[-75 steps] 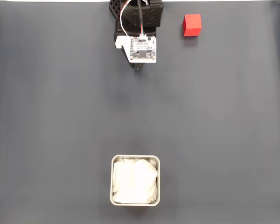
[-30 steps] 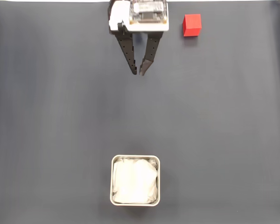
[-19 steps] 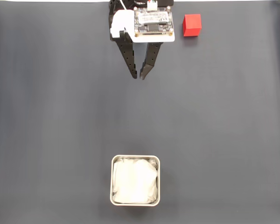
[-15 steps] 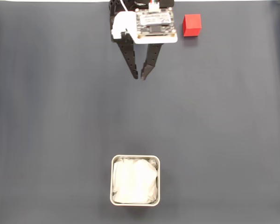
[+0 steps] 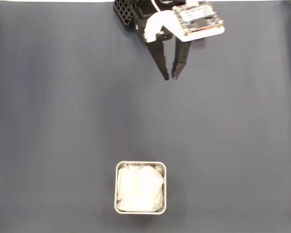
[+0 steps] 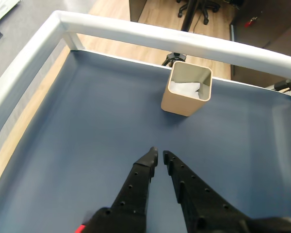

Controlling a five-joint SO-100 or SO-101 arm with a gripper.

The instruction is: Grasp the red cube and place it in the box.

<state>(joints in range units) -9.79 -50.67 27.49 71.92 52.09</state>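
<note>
I see the gripper (image 5: 170, 76) over the dark mat (image 5: 63, 121), fingers nearly together, holding nothing. The red cube (image 6: 80, 227) is a sliver at the wrist view's bottom edge, beside the gripper body. The box (image 5: 140, 188) sits well apart, white lining showing.

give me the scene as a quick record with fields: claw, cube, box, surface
claw: claw over the mat near the top edge in the fixed view, tips nearly closed, holding nothing
red cube: a red sliver at the wrist view's bottom edge, beside the claw
box: box at bottom centre in the fixed view, white lining, no cube inside
surface: dark blue-grey mat
</note>
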